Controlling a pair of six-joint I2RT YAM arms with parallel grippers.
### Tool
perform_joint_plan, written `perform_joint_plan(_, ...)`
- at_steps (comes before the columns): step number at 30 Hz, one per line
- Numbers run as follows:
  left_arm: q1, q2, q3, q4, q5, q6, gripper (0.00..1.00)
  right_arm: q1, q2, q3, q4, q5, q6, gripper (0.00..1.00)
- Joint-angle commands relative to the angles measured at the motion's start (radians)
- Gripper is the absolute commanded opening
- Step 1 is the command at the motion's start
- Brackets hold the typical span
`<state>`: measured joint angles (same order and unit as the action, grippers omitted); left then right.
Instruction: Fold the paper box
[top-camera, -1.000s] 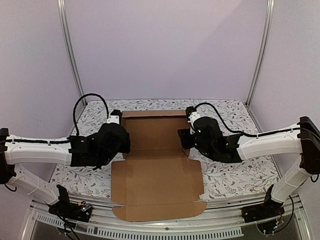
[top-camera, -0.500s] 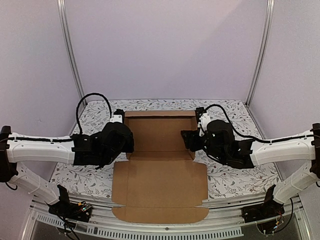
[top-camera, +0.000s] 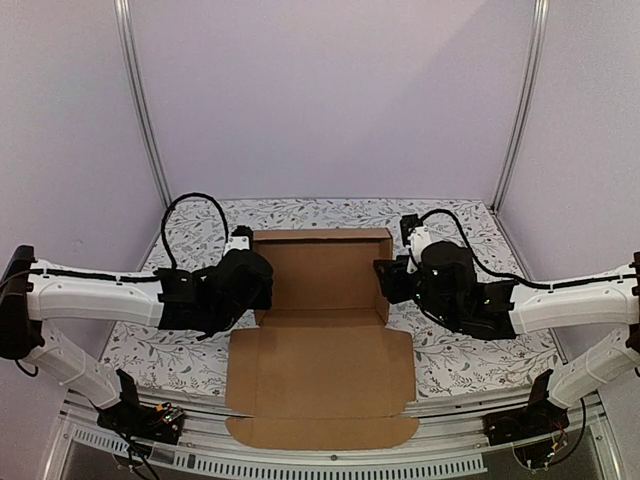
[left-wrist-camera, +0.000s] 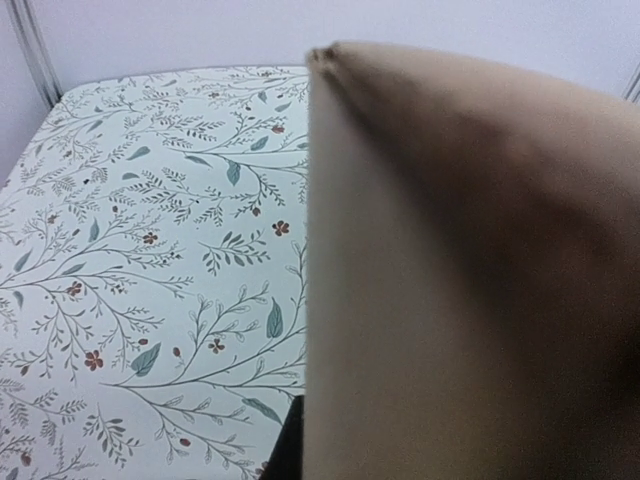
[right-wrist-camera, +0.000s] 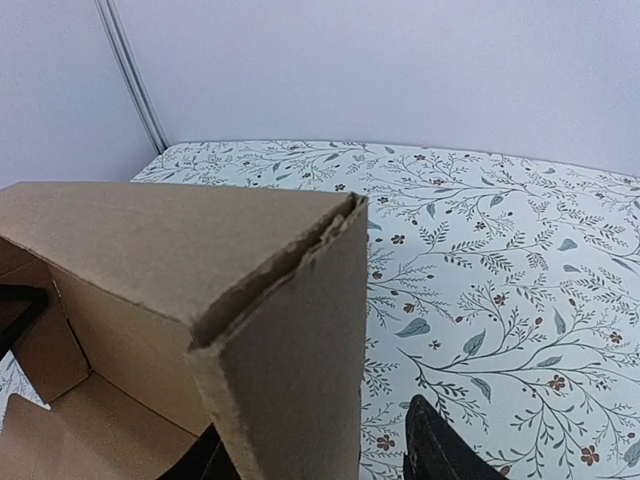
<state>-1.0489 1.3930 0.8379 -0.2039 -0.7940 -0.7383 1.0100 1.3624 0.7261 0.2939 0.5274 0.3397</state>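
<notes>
Two grippers flank the paper box (top-camera: 320, 350), which sits mid-surface on the floral-patterned surface (top-camera: 470, 350). Its far half is raised into a shallow tray with a rear wall and two side walls. Its near half lies flat as a wide panel, and the rounded front flap reaches the near edge between the arm bases. The left gripper (top-camera: 255, 288) is at the tray's left side wall, near that wall's front end, and its jaws are pressed together. It seems to pinch that wall, though in the left wrist view blurred cardboard fills the right half of the picture and hides the contact. Only a sliver of a dark finger (left-wrist-camera: 285, 455) shows just left of the sheet. The right gripper (top-camera: 388, 285) is at the opposite side wall. In its wrist view the jaws are spread, and an upright corner of the box stands between the two dark fingers (right-wrist-camera: 440, 450). The right-hand finger is clear of the cardboard.
</notes>
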Motion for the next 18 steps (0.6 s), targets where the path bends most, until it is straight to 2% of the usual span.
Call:
perform_joint_plan(1,0.017,0.007,0.031,-0.016,-0.008,-0.067,0.0,0.011,0.022,0.025,-0.046,0.032,0.001,0.49)
perform_joint_plan(12,0.028,0.029,0.054,-0.069,-0.002,-0.136,0.0,0.037,0.125,0.092,-0.063,0.068,-0.001,0.41)
perform_joint_plan(18,0.029,0.028,0.055,-0.081,0.012,-0.159,0.0,0.036,0.158,0.121,-0.077,0.086,-0.022,0.25)
